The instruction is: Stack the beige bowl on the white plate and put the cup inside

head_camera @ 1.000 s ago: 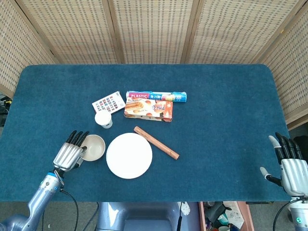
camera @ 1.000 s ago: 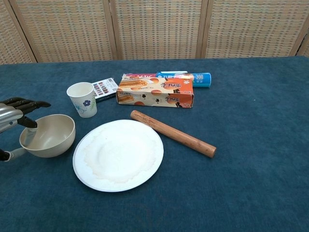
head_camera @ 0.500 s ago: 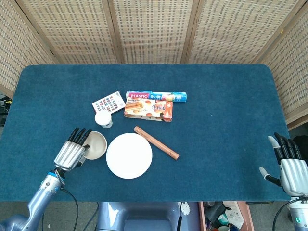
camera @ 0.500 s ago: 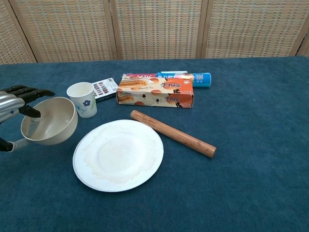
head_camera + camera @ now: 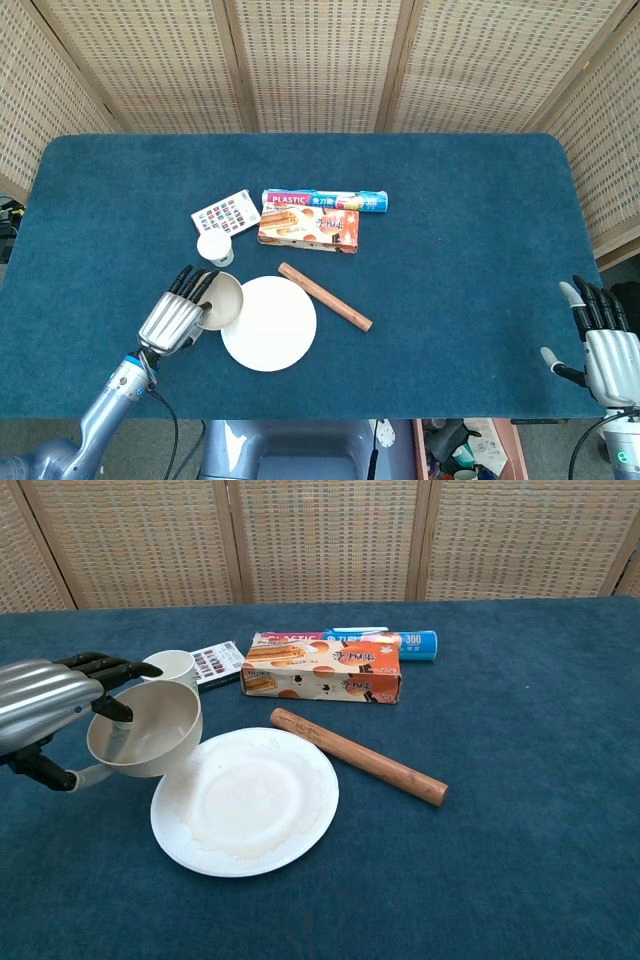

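Observation:
My left hand (image 5: 172, 322) (image 5: 45, 705) holds the beige bowl (image 5: 221, 300) (image 5: 150, 730) by its left rim, lifted off the cloth and tilted, its right edge over the left rim of the white plate (image 5: 270, 323) (image 5: 248, 802). The plate lies flat on the blue table. Just behind the bowl stands the white paper cup (image 5: 215, 247) (image 5: 176, 665), partly hidden by the bowl in the chest view. At the table's front right corner my right hand (image 5: 602, 347) is open with fingers spread, holding nothing.
A wooden rolling pin (image 5: 324, 296) (image 5: 357, 755) lies slanted just right of the plate. Behind it sit an orange biscuit box (image 5: 309, 227) (image 5: 322, 671), a plastic-wrap box (image 5: 325, 200) (image 5: 345, 638) and a small card of coloured squares (image 5: 226, 212) (image 5: 215, 662).
My left hand has lifted the bowl and carried it rightward from the cloth to the plate's left edge, tilting it. The right hand has stayed still.

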Motion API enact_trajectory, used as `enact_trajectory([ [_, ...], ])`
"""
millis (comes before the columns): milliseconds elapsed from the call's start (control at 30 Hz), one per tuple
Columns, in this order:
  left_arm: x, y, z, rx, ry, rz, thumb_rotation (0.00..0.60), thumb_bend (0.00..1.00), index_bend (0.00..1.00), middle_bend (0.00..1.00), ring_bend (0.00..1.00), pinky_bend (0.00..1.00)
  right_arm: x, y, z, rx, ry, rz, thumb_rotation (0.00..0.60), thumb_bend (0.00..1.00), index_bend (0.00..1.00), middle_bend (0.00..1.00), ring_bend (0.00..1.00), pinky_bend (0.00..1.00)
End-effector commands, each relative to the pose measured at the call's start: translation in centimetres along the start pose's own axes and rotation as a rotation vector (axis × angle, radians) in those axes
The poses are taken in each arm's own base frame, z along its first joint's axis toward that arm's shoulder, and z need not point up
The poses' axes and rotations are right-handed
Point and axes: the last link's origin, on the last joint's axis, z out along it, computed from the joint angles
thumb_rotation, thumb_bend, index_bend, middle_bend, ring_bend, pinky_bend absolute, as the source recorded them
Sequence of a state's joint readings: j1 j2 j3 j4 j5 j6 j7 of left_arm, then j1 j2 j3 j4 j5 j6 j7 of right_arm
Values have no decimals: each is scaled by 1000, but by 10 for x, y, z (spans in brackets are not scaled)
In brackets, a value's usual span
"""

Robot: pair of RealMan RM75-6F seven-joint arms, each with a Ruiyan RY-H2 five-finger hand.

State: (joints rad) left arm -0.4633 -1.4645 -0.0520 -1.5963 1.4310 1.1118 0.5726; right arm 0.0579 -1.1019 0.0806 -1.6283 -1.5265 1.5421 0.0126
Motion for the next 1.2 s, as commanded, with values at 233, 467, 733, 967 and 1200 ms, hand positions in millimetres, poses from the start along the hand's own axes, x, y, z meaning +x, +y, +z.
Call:
enact_trajectory([
  [233,0,40,28,-67,-10,2,600,369,646,48,0,10,2,5,1,-14,5,19,600,200,33,0,0,0],
  [467,4,59,38,-88,-12,-4,600,368,646,49,0,12,5,8,1,-19,14,31,600,200,33,0,0,0],
  [733,3,69,41,-103,-31,1,600,369,646,49,0,13,7,10,1,-25,19,39,600,200,33,0,0,0],
  [967,0,70,40,-97,-50,8,600,369,646,49,0,13,8,11,0,-27,21,45,600,200,33,0,0,0],
  [1200,-3,75,39,-108,-64,11,600,369,645,47,0,10,8,11,0,-25,22,45,600,200,33,0,0,0],
])
